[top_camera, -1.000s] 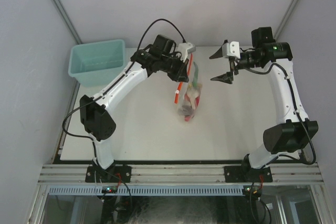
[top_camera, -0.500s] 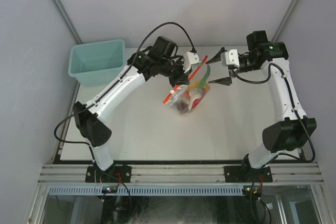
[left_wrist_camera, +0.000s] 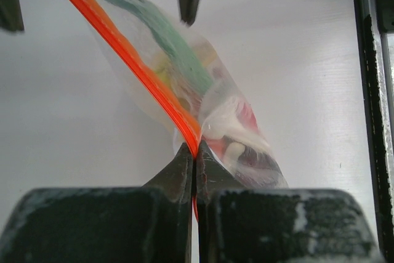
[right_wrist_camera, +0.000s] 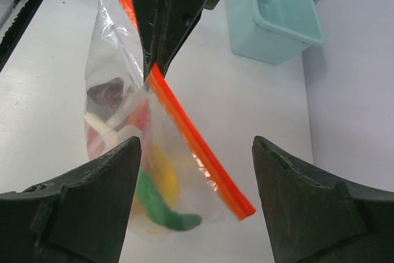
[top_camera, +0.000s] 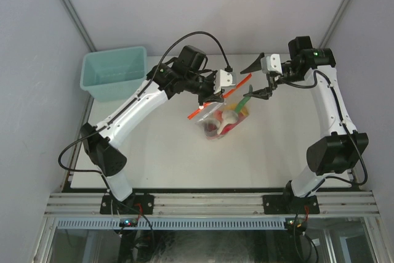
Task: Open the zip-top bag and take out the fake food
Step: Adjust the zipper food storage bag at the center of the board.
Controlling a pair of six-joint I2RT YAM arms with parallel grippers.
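Biggest thing was the white surface (top_camera: 154, 152), with the teal bin (top_camera: 114, 75) parked at its far left corner. The zip-top bag (top_camera: 223, 118) hung tilted over the middle, between the two arms. My left jaws were pinched tight on its red-orange zip strip (left_wrist_camera: 132, 66), partway along. The right jaws were spread wide with nothing in them, one finger either side of the strip's free end; couldn't tell if they touched it. The fake food (right_wrist_camera: 163, 177) sat inside the bag: green, yellow, red and whitish bits.
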